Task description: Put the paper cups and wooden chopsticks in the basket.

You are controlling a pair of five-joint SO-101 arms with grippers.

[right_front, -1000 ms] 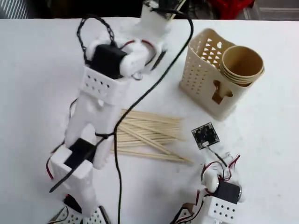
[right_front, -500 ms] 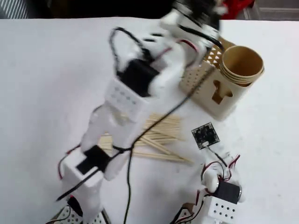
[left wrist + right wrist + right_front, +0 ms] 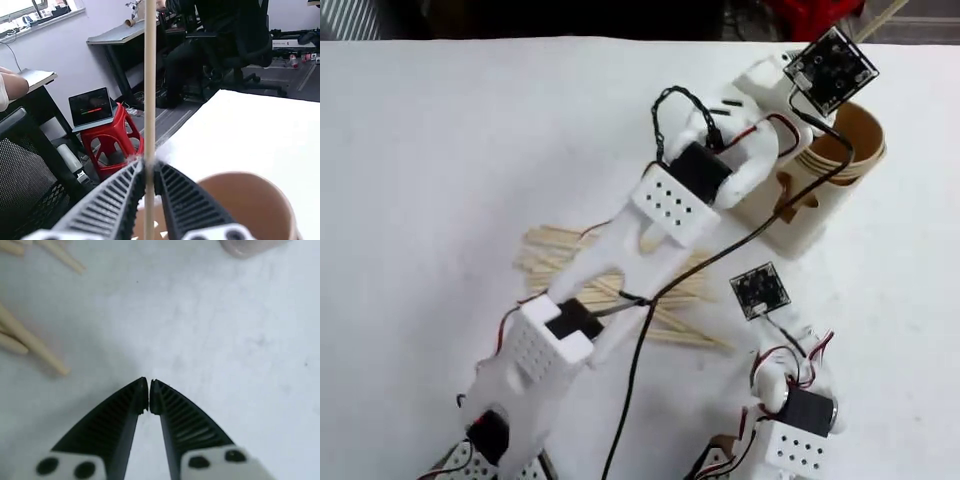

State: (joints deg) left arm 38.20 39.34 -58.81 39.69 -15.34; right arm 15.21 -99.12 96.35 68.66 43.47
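The left arm (image 3: 665,200) reaches from the lower left of the high view to the upper right, where its wrist hangs over the basket (image 3: 798,222); the left gripper (image 3: 149,169) is closed tight on a single wooden chopstick (image 3: 149,75), with the ribbed fingers (image 3: 120,192) pinching it at their tips; the stick runs straight through the pinch and shows on both sides of it; just beyond the fingertips in the left wrist view lies the open mouth of the paper cups (image 3: 245,200).

In the high view the cups stand nested in the right-hand end of the basket, at the upper right of the frame; the basket is cream with cut-out walls and rests on the white table (image 3: 440,140).

The pile of chopsticks (image 3: 555,250) lies loose on the table at the centre of the frame, partly under the left arm; some ends fan out toward the lower right, near a small black camera board (image 3: 760,290).

The right arm (image 3: 807,410) sits at the lower right edge of the high view; the right gripper (image 3: 149,390) is closed with its tips touching and nothing between them, over bare table; a few chopstick ends lie near it in the right wrist view.
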